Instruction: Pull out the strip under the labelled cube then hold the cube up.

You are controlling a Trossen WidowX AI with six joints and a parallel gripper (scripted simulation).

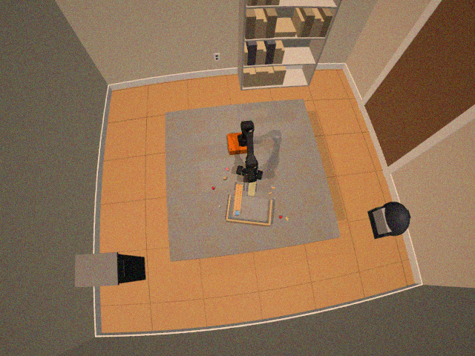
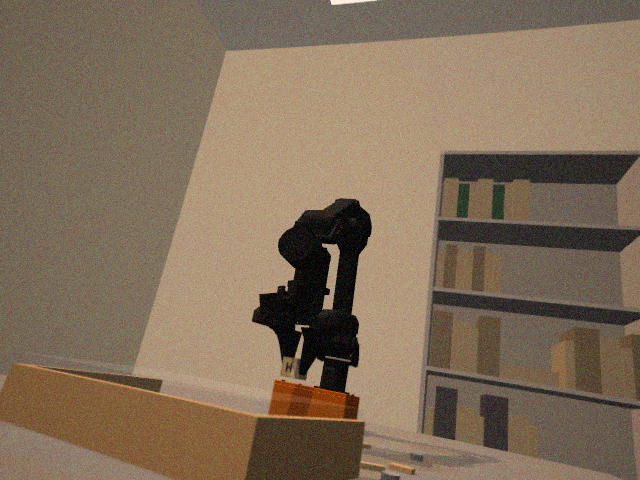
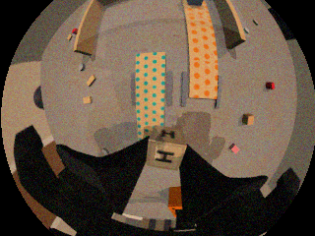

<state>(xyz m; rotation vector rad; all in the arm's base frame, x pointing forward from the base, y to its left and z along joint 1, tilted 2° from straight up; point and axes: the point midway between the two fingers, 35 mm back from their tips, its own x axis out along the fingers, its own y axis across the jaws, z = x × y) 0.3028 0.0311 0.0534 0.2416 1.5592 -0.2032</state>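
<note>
My gripper (image 2: 292, 365) (image 3: 165, 142) is shut on the cream cube marked H (image 2: 289, 368) (image 3: 164, 154). It holds the cube up off the floor; in the top view the hand hides the cube. The teal-dotted strip (image 1: 251, 189) (image 3: 151, 84) lies flat, outside the open side of the walled frame, with nothing seen on it; the cube overlaps its near end in the wrist view. The orange-dotted strip (image 1: 238, 197) (image 3: 202, 54) runs from inside the frame out through its open side. A blue cube (image 1: 237, 213) (image 3: 195, 2) is at its far end.
The wooden walled frame (image 1: 249, 221) (image 2: 129, 418) has a clear sheet over it. Low grey rails (image 3: 183, 88) flank the strips. Small red, tan and pink pieces lie around. The orange base (image 1: 236, 145) (image 2: 312, 400) (image 3: 174, 198) is behind the gripper.
</note>
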